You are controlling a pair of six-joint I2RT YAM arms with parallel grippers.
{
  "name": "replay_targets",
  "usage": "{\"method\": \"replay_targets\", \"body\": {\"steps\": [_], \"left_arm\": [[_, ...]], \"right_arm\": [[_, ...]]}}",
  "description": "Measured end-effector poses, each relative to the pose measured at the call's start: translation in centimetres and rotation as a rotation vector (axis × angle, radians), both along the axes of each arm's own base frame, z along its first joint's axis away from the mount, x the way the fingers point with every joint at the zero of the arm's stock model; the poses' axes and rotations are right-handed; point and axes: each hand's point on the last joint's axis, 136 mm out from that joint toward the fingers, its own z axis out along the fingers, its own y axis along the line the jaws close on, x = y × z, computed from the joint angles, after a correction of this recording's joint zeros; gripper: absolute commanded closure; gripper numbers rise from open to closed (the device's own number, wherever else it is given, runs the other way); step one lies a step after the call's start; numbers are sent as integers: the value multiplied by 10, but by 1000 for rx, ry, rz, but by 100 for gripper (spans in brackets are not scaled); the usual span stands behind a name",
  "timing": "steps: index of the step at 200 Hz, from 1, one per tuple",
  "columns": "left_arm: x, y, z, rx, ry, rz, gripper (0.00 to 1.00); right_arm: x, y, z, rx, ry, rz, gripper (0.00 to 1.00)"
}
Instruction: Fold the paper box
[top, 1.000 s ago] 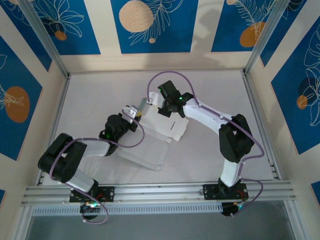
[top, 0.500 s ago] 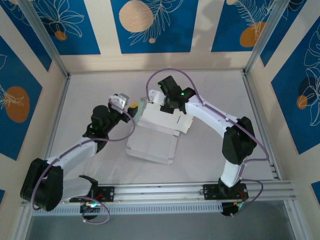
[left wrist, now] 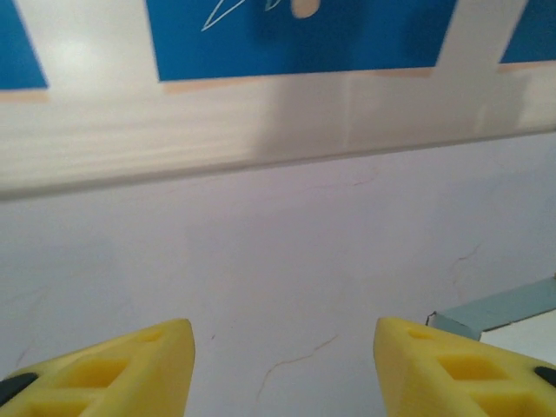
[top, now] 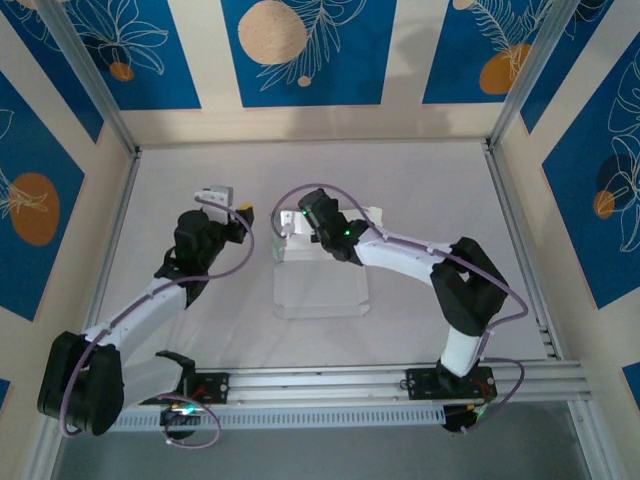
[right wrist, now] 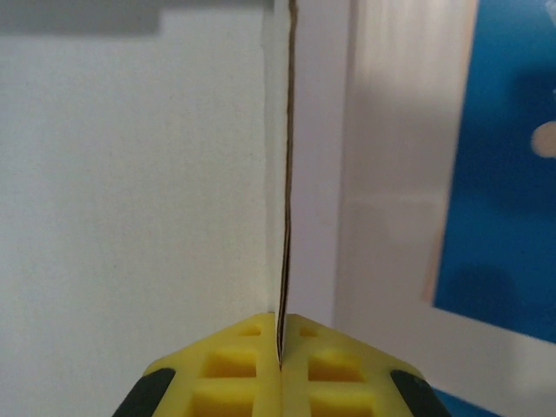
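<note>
The paper box (top: 320, 290) is a pale card sheet lying mid-table, its far edge lifted. My right gripper (top: 292, 228) is shut on that far left edge. In the right wrist view the card (right wrist: 130, 217) runs away edge-on from between the closed yellow fingertips (right wrist: 243, 365) of the right gripper (right wrist: 280, 343). My left gripper (top: 232, 202) hovers left of the box, apart from it. Its yellow fingers (left wrist: 104, 369) stand open in the left wrist view, the left gripper (left wrist: 282, 373) having only bare table between them. A grey-green corner of the box (left wrist: 512, 308) shows at the right.
The white tabletop (top: 430, 180) is fenced by metal rails (top: 520, 240) and by blue-and-cream patterned walls (top: 300, 50). Free room lies behind the box and on the right. The back wall (left wrist: 261, 130) stands ahead of the left gripper.
My left gripper has opened, let go of the box and drawn back to the left. The right gripper turned with the card, and the sheet now lies squarer to the table.
</note>
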Motion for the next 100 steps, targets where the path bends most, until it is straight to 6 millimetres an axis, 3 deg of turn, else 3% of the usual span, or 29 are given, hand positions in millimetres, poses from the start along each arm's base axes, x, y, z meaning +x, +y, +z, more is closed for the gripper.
{"method": "replay_targets", "body": {"steps": [49, 74, 100], "left_arm": [[-1, 9, -33, -27, 107, 63, 48], [-3, 14, -48, 0, 143, 79, 48], [-1, 24, -50, 23, 163, 99, 49]], "right_arm": [[-13, 39, -8, -22, -257, 125, 100], [-26, 43, -12, -9, -302, 156, 100], [-26, 41, -11, 6, -313, 155, 100]]}}
